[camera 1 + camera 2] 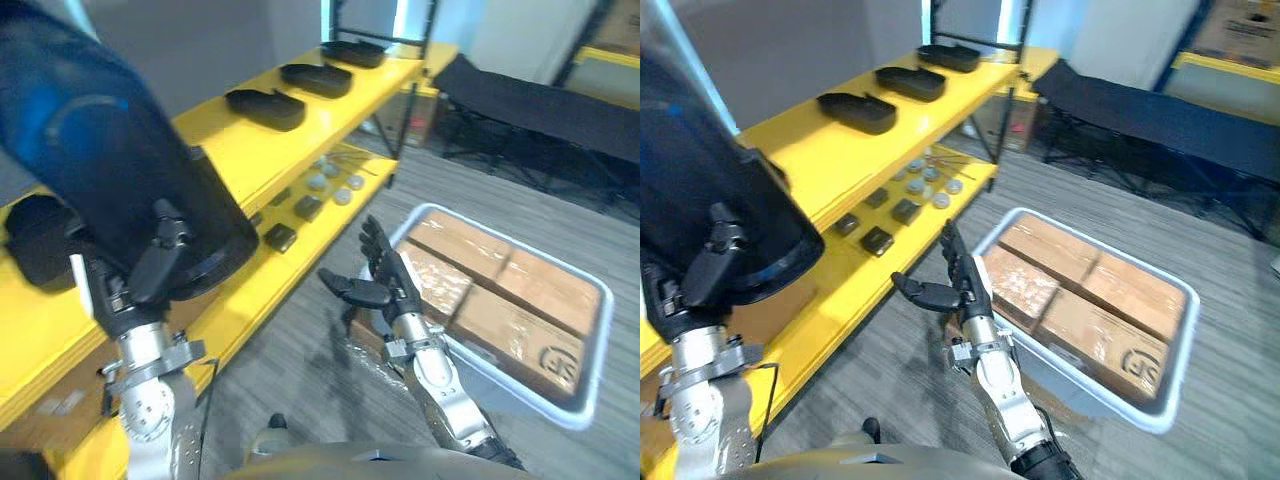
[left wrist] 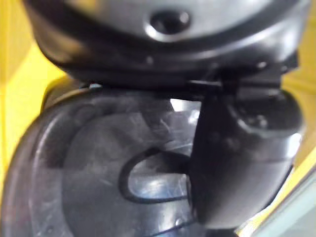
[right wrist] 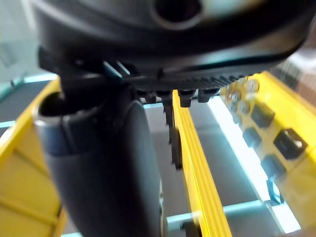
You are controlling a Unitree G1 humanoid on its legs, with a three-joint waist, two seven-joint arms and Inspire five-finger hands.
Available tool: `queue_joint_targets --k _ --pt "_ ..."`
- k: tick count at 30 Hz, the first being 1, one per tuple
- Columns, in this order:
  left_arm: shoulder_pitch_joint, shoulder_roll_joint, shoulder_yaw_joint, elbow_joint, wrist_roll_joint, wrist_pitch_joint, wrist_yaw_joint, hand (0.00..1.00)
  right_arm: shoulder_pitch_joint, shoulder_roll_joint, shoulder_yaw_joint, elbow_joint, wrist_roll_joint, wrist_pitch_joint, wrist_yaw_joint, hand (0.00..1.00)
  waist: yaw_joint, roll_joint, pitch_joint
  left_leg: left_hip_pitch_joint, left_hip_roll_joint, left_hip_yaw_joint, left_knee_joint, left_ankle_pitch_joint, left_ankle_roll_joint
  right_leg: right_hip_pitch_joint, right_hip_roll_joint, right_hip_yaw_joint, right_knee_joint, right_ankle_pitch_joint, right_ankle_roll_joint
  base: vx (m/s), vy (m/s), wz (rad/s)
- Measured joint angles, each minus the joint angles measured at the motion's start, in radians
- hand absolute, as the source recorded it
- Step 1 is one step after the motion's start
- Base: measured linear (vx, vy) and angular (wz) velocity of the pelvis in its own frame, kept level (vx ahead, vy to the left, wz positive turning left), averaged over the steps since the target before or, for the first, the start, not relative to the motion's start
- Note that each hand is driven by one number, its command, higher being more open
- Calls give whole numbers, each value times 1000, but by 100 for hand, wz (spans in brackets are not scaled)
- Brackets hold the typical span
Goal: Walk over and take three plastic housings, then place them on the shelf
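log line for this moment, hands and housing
left hand: shut on black housing, by yellow shelf | right hand: open, empty, near grey bin | shelved housings: on top tier

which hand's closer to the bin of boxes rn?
Right. The right hand hovers open beside the bin, at its shelf-side corner. The left hand is across at the shelf, gripping a black housing.
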Motion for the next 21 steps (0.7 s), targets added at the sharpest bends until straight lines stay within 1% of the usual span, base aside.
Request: queue_joint_targets --k 1,4,6,7,9,10,11,12,13,14,15,17,19,20,21 --pt "28 -11 29 -4 -49 -13 -25 0 -24 -1 3 6 0 5 -3 100 23 2 1 -4 -2 -14 0 2 0 4 -2 -16 8 -7 2 15 22 36" --pt "63 -36 64 -11 -114 -22 -48 0 -58 3 -3 6 -19 10 -19 100 41 0 1 -12 -4 -22 1 13 1 0 -4 -22 16 -10 1 9 12 12" --pt "80 -40 65 -11 -116 -22 -52 0 -70 5 -6 6 -18 18 -18 100 39 -4 5 -17 -3 -22 19 4 4 0 -7 -20 26 -14 0 8 13 -2" --pt "80 -40 58 -11 -110 -22 -60 0 -71 6 -13 6 -17 20 -11 100 38 -6 10 -37 -1 -21 55 -7 7 1 -6 -23 26 -14 0 -5 24 8" --pt "76 -40 42 -11 -106 -21 -72 0 -70 5 -22 6 -17 22 12 100 28 -5 15 -72 2 -22 94 -16 14 5 -5 -40 28 -14 1 -7 21 26" --pt "71 -39 33 -11 -106 -21 -86 0 -68 5 -24 6 -18 23 23 100 6 -1 19 -102 -1 -21 109 -10 23 7 -5 -72 31 -16 2 -15 20 49" --pt "64 -38 27 -10 -105 -19 -97 0 -64 5 -29 5 -18 23 24 100 -4 0 23 -113 -1 -13 114 -7 36 10 -5 -90 33 -20 1 -62 50 86" --pt "33 -33 9 -9 -104 -19 -124 0 -51 5 -44 5 -19 24 31 100 -18 9 44 -134 12 32 129 -12 66 19 -8 -124 53 -36 2 -54 40 83" --pt "22 -31 0 -8 -104 -19 -133 0 -42 3 -52 5 -28 24 36 100 -22 15 49 -141 23 59 135 -8 70 20 -10 -139 66 -42 2 -62 55 88" --pt "5 -31 -14 -4 -104 -20 -144 0 -28 -5 -62 6 -39 24 44 100 -23 24 60 -141 23 63 136 3 66 21 -20 -155 90 -50 6 -33 67 49" --pt "-7 -30 -26 0 -103 -20 -148 0 -21 -21 -60 11 -49 24 57 100 -14 33 74 -139 17 61 135 11 63 19 -35 -155 120 -65 6 -59 118 40" --pt "-10 -27 -26 11 -102 -20 -150 0 -12 -29 -62 13 -70 23 83 100 -20 37 85 -139 2 45 122 15 77 10 -54 -138 168 -100 10 -67 98 33" --pt "-19 -20 -36 36 -106 -20 -176 0 16 -28 -75 13 -73 7 91 100 -45 30 90 -138 -24 -4 103 31 90 -26 -48 8 241 -184 7 -110 38 68" --pt "-23 -12 -54 50 -106 -20 -190 0 30 -26 -87 13 -73 -4 91 100 -51 28 91 -138 -37 -25 95 37 90 -38 -49 53 275 -215 0 -120 3 85" --pt "-24 9 -81 70 -106 -20 -219 0 40 -25 -102 13 -66 -9 94 100 -56 27 91 -138 -52 -39 80 50 93 -49 -57 82 318 -249 0 -109 -8 67"
